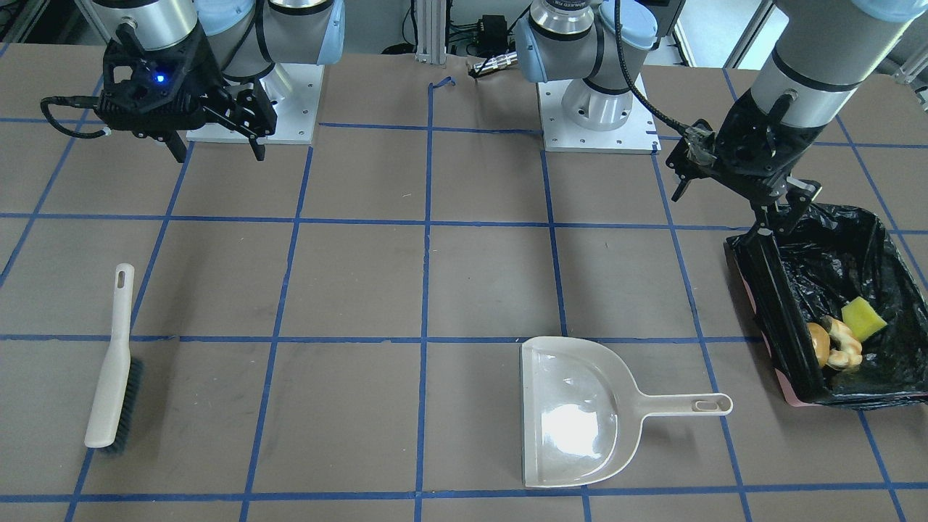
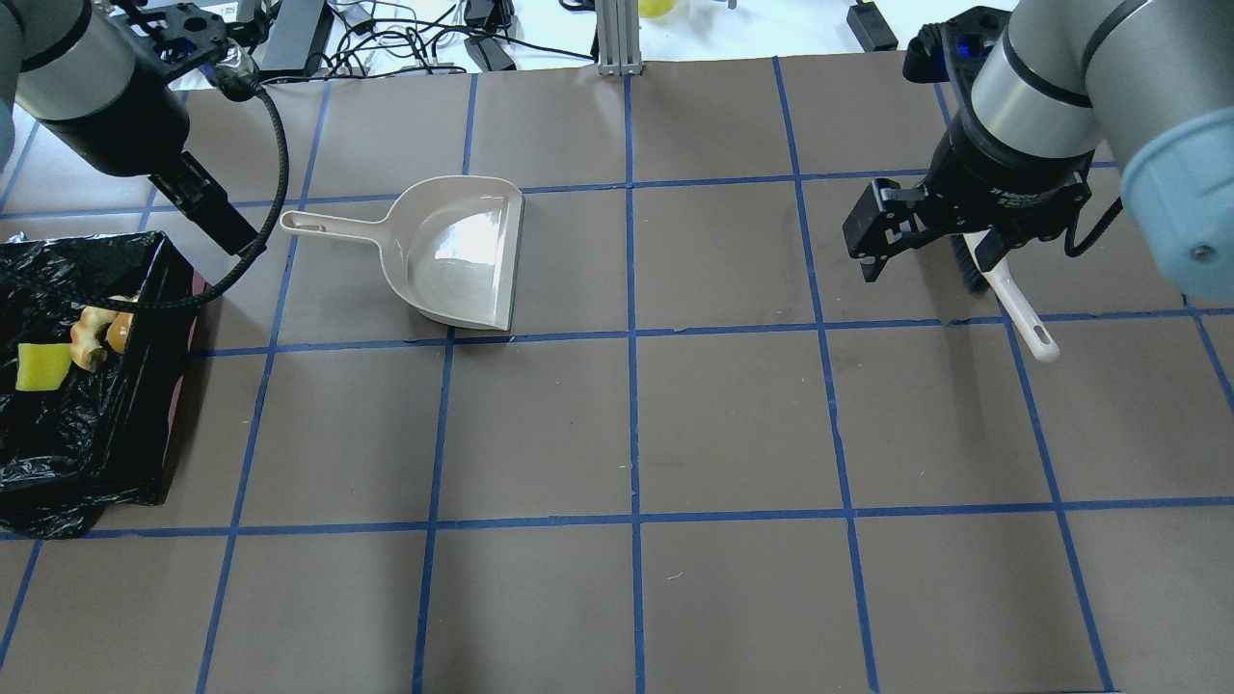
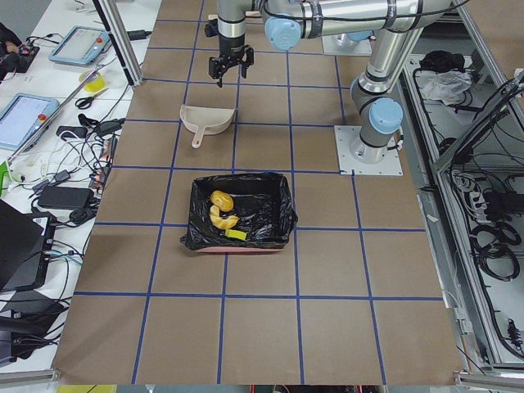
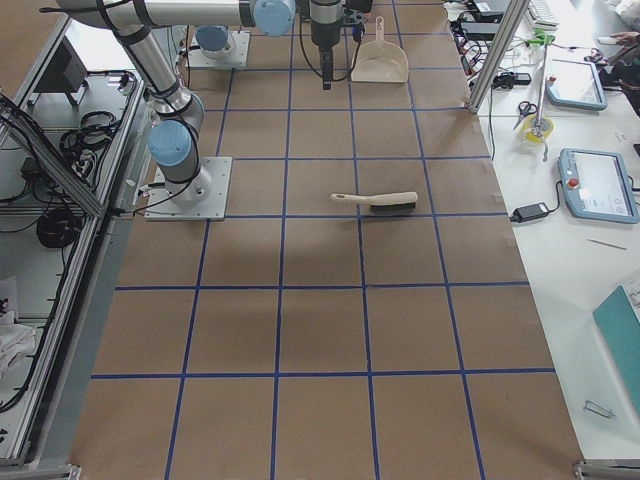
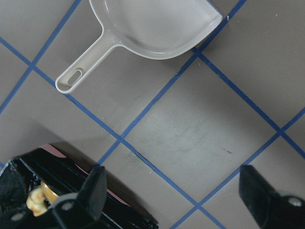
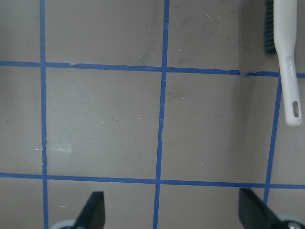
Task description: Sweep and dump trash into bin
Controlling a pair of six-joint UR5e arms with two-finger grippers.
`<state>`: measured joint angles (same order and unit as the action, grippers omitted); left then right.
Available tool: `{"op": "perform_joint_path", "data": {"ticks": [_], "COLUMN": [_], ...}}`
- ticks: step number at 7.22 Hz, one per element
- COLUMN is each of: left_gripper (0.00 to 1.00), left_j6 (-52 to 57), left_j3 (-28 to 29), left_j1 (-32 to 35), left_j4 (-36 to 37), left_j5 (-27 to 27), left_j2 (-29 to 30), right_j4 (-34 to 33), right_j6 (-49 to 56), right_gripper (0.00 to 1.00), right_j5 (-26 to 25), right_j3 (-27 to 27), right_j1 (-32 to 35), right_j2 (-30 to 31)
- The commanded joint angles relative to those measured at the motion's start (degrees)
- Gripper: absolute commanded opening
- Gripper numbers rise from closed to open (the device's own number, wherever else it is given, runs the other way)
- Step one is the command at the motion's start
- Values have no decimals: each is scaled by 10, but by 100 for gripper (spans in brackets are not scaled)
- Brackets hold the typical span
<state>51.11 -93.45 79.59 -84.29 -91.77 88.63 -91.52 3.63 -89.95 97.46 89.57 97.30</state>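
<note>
Trash [image 1: 844,337] is all inside the bin [image 1: 779,304] at the right edge of the front view: sponge [image 1: 863,317], glossy lump [image 1: 818,341] and pale slice [image 1: 848,348] bunched together. I'd judge them light, sponge soft, lump prob slick, so sweep rather than pinch. Dustpan [image 1: 573,413] at lower centre is empty and brush [image 1: 109,377] lies lower left; both look like light stiff plastic, grab by the handle. Left fingers [image 5: 93,191] are spread wide w/ nothing held, over bare surface [image 1: 478,275] by the bin corner; right fingers [image 6: 95,207] also wide, empty, touching nothing.

Silver arms [image 2: 1032,106], blue caps [image 2: 1176,193], black cables [image 2: 280,154]
</note>
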Motion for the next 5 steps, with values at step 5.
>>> {"op": "perform_joint_path", "data": {"ticks": [5], "left_gripper": [100], "left_j6": [-482], "left_j3": [1], "left_j1": [59], "left_j4": [-32], "left_j5": [4], "left_j2": [-20], "right_j4": [-1], "right_j6": [-5], "right_gripper": [100], "right_j5": [2], "right_j3": [-1], "right_j1": [1], "right_j2": [3]}}
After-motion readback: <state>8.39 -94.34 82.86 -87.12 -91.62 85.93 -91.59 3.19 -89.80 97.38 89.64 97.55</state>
